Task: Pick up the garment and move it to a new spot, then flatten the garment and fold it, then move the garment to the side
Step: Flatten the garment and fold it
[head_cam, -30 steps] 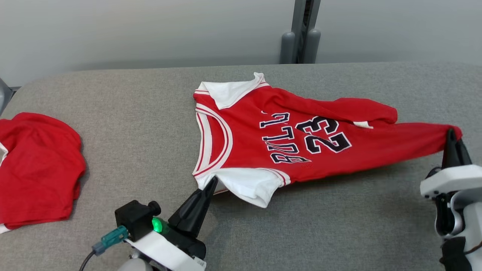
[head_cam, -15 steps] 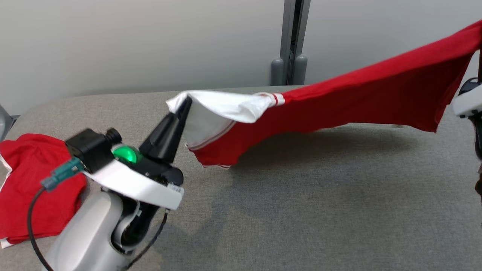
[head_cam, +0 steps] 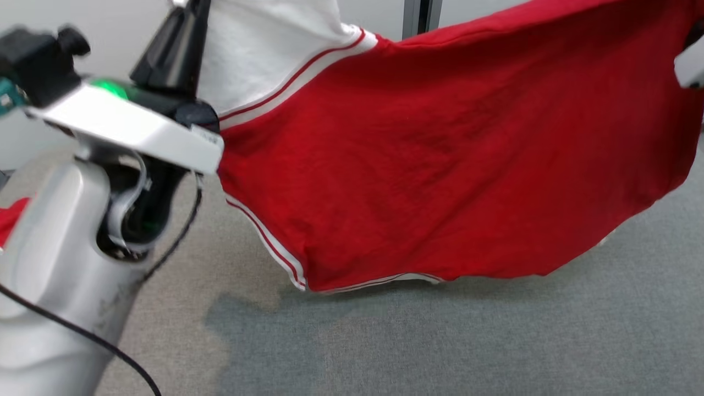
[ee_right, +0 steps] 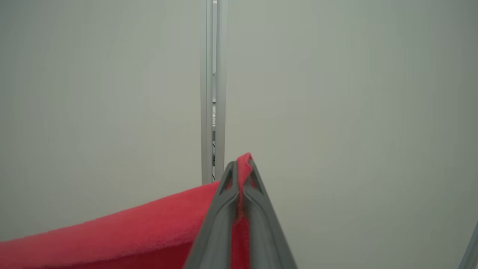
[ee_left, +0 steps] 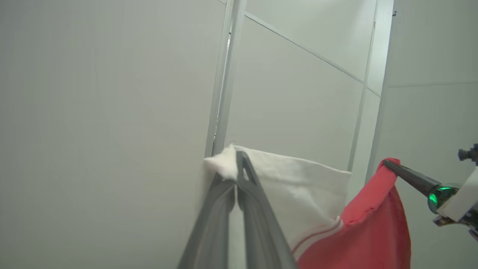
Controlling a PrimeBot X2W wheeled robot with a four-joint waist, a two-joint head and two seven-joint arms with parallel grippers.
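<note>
Pinching a white corner of the garment [head_cam: 440,165], the left gripper [ee_left: 236,170] has its two dark fingers pressed together on the cloth, and a tuft of white pokes past the tips. The right gripper [ee_right: 241,170] is clamped just as tightly on a red edge, with red fabric sandwiched between its fingers. The garment hangs in the air between them, stretched from high on the left to high on the right, its plain red side facing the head camera. Its lower edge, trimmed with white stripes, sags low over the grey table [head_cam: 440,341]; whether it touches I cannot tell. A dark shadow lies on the table beneath it. At the left edge, beside the pale left arm [head_cam: 49,264], a bit of another red cloth [head_cam: 11,214] lies on the table. Behind stands a pale wall [ee_right: 93,93] with a metal post [ee_right: 211,93].
</note>
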